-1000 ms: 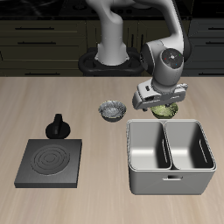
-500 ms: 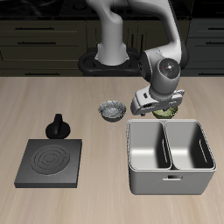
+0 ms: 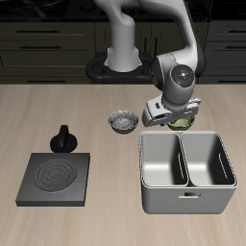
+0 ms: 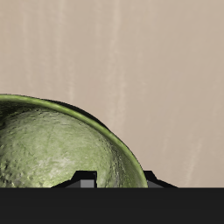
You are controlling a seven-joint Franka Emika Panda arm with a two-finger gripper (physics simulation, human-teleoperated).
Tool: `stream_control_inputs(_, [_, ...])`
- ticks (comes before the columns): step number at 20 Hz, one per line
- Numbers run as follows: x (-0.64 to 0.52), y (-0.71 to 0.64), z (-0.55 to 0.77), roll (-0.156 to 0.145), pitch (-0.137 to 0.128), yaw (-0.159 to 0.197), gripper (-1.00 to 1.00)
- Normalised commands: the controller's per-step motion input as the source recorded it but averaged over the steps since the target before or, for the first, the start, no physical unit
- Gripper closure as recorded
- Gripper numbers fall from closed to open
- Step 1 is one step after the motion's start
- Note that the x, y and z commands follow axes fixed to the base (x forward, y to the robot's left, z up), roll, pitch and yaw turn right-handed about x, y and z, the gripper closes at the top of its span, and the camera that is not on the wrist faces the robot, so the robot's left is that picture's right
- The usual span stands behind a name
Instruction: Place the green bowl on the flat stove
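The green bowl (image 3: 181, 123) sits on the table just behind the grey basin, mostly hidden under my gripper (image 3: 174, 117). In the wrist view the bowl's mottled inside (image 4: 52, 149) fills the lower left of the frame at very close range. My gripper (image 4: 116, 178) straddles its rim, one fingertip (image 4: 85, 178) inside the bowl and the other outside, closed in on the rim. The bowl still rests on the table. The flat stove (image 3: 55, 178), a black square plate with ring marks, lies far off near the table's front edge, with its black knob (image 3: 63, 139) at the back edge.
A grey-white patterned bowl (image 3: 122, 121) stands beside the green bowl, on the stove's side. The grey two-compartment basin (image 3: 187, 171) stands right in front of the gripper. The robot's base (image 3: 120, 62) is at the table's back.
My gripper has come down a little onto the green bowl and shifted slightly toward the patterned bowl. The bowl has not moved.
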Motion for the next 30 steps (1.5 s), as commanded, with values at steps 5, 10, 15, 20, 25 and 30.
stream_control_inputs(5, [0.02, -0.03, 0.03, 0.013, -0.012, -0.003, 1.00])
stream_control_inputs(10, [0.04, -0.04, 0.06, 0.002, -0.019, -0.001, 1.00])
stream_control_inputs(15, [0.01, -0.08, 0.17, -0.005, -0.030, -0.006, 1.00])
stream_control_inputs(20, [0.01, -0.14, 0.27, -0.013, -0.052, -0.003, 1.00])
stream_control_inputs(25, [-0.03, -0.10, 0.37, -0.018, -0.072, -0.005, 1.00])
stream_control_inputs(30, [-0.08, -0.09, 0.49, 0.006, -0.089, -0.018, 1.00])
